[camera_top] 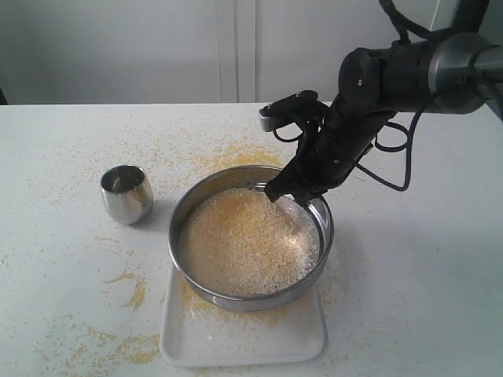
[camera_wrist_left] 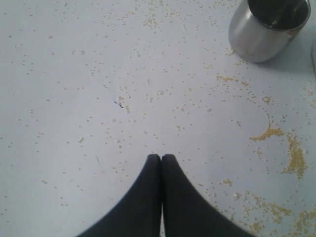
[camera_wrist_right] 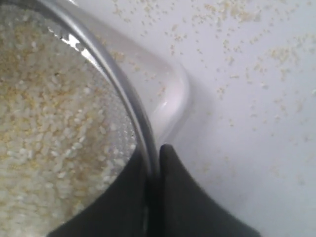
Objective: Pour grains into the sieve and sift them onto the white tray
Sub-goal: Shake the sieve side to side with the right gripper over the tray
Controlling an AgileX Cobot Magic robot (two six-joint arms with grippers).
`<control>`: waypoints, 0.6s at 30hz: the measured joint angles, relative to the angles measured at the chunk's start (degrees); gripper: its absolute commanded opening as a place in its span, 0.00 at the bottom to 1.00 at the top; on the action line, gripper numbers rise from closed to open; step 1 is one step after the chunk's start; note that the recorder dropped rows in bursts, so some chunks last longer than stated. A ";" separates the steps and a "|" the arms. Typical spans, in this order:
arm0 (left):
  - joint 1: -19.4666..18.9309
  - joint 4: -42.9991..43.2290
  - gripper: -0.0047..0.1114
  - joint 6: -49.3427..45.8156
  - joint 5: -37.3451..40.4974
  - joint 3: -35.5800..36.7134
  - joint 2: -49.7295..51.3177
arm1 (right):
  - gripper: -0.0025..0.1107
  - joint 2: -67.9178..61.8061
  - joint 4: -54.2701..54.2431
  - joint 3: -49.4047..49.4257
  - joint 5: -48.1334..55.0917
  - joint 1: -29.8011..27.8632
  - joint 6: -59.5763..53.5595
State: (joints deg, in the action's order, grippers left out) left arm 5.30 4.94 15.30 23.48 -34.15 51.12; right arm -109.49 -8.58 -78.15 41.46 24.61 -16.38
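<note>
The wide steel sieve (camera_top: 192, 206) sits over the far end of the white tray (camera_top: 244, 344), full of a pale and yellow heap of grains (camera_top: 247, 242). My right gripper (camera_top: 292, 191) is shut on the sieve's far right rim, one finger inside and one outside. Close up, the rim (camera_wrist_right: 118, 79) runs between the two black fingers of the right gripper (camera_wrist_right: 154, 154), with grains (camera_wrist_right: 54, 133) on the mesh and a tray corner (camera_wrist_right: 170, 94) beneath. The left gripper (camera_wrist_left: 161, 157) is shut and holds nothing, hovering over the grain-strewn table; it does not show in the exterior view.
A small shiny steel cup (camera_top: 126, 193) stands upright on the table left of the sieve, also seen as the cup (camera_wrist_left: 264, 29) in the left wrist view. Spilled grains (camera_top: 130, 345) lie scattered over the white table, thickest behind the sieve and at the front left.
</note>
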 measured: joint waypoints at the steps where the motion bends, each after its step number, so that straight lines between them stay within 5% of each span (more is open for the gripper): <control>1: 0.00 0.00 0.05 0.00 0.00 0.00 0.00 | 0.02 0.13 0.25 0.00 0.46 0.00 2.58; 13: 0.00 0.00 0.05 0.00 0.00 0.00 0.00 | 0.02 -0.27 -1.71 -0.54 -1.88 0.50 -3.55; 18: 0.00 0.00 0.05 0.00 0.00 0.00 0.00 | 0.02 -0.99 -1.39 -0.65 -0.94 -0.58 2.47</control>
State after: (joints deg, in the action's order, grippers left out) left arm 5.30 4.94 15.30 23.48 -34.15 51.12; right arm -110.48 -9.96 -78.80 40.52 24.03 -13.90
